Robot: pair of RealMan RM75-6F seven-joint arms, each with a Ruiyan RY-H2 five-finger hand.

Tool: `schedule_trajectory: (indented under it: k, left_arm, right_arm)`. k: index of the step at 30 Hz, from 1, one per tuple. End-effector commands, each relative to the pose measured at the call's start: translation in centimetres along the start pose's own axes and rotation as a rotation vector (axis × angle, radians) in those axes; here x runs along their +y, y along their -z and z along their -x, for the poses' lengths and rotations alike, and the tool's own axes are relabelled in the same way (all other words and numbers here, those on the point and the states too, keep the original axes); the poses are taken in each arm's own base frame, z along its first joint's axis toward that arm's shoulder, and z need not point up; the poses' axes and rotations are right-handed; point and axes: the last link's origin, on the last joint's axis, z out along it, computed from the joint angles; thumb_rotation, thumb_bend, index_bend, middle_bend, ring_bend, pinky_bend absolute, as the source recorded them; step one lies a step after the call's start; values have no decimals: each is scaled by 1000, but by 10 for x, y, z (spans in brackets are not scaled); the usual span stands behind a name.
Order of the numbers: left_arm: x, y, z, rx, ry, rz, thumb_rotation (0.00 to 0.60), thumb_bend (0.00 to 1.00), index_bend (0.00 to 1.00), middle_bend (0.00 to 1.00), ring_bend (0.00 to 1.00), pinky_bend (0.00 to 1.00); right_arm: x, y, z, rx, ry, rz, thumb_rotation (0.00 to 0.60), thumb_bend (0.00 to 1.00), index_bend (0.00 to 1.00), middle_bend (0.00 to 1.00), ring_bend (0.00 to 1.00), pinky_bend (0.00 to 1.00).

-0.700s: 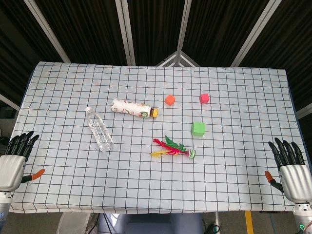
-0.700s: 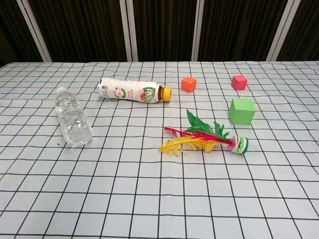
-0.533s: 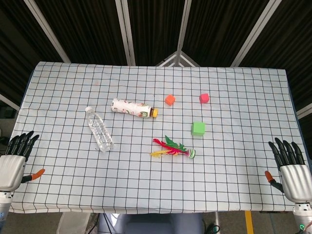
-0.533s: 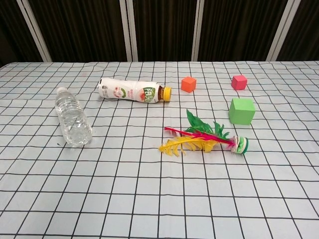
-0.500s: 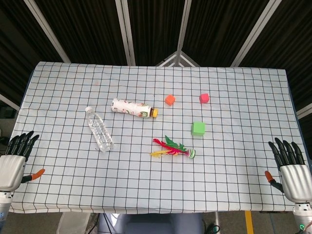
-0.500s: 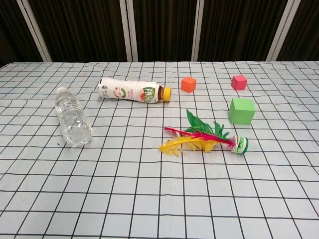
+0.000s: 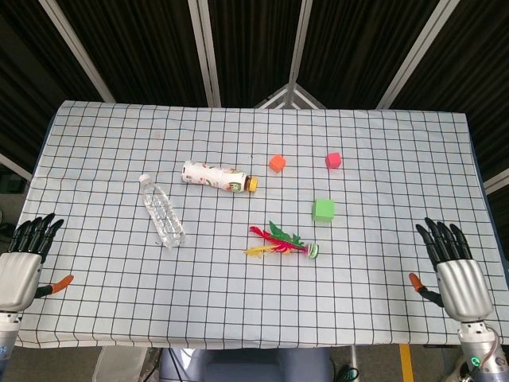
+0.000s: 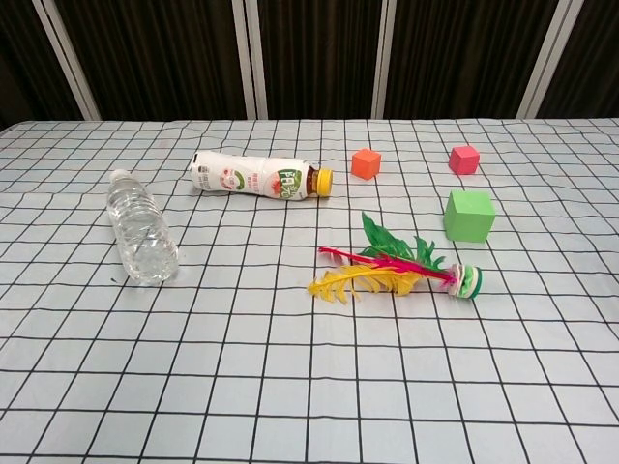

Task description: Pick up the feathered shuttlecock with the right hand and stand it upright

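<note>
Head view shows my right hand [image 7: 456, 274] at the near edge of the table [image 7: 95, 127], well apart from the shuttlecock [image 7: 283, 242] and to its right, fingers spread wide and straight, holding nothing; I judge that suits a reach that has not yet committed to a grasp; my left hand [image 7: 22, 263] sits at the near edge too, far to the left of the shuttlecock, fingers straight and apart, empty, parked because this job belongs to the other arm; neither hand appears in the chest view.

Beyond the hands, the shuttlecock lies on its side mid-table, its green-and-white base [image 8: 466, 280] pointing right and its red, yellow and green feathers fanned left; that puts the weighted end toward my right hand, so I expect to pinch near the base and tip the feathers up, since crushing the plumes would spoil a clean stand.

Left of the shuttlecock lies a clear water bottle [image 7: 162, 211]; just beyond it to the right sits a green cube [image 7: 323, 209]; further back left lies a printed drink bottle [image 7: 218, 177], yellow cap toward the shuttlecock's side; furthest are an orange cube [image 7: 277, 163] and a pink cube [image 7: 333, 161], both clear of my reach path.
</note>
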Motion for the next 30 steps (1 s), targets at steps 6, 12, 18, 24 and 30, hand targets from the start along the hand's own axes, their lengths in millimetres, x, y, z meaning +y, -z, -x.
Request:
schedule_trajectory:
  k: [6,12,18,24,30]
  left_arm:
    - [0,-1,-1,-1,7,2,600,0,0,0,0,0]
    - [-2,-1,-2,-4,19,-6,600,0,0,0,0,0]
    - [-2,-3,-2,-10,32,-7,600,0,0,0,0,0]
    - [-4,-4,-3,-10,46,-11,600,0,0,0,0,0]
    - [-3,-5,-2,-19,53,-12,600,0,0,0,0,0]
  right_arm:
    - [-72,-60,18,-111,-102,-88,600,325,238,17,0,0]
    - [-120,-76,48,-209,-143,-121,600,324,394,120,0,0]
    - [-166,-77,80,-232,-153,-169,600,325,458,186,0,0]
    - [-187,-84,111,-240,-153,-135,600,325,461,191,0,0]
    - [-199,-90,125,-218,-168,-118,600,325,504,216,0,0]
